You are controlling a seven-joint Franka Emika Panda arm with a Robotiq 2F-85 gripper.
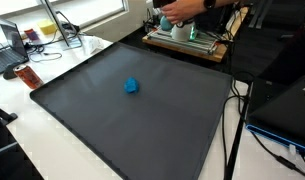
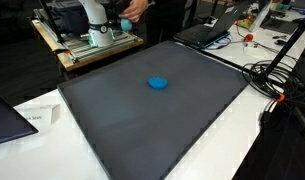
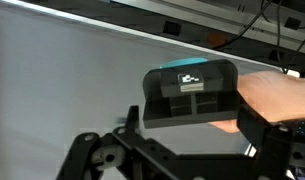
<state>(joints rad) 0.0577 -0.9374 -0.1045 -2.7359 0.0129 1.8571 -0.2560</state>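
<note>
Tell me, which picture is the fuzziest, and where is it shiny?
Wrist view: fuzziest, the hand pale and soft-edged, the tool a dark blur at the bottom. In both exterior views the blue thing is small but sharp enough; in an exterior view the dark mat carries a soft pale sheen.

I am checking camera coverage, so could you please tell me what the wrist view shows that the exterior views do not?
Only the wrist view: a black box with a white label, close up, and a hand at its right side. Only the exterior views: a blue object lying alone on the dark mat, and the robot's base beyond the mat's far edge. Shared: the hand, which appears near the base in both exterior views.
</note>
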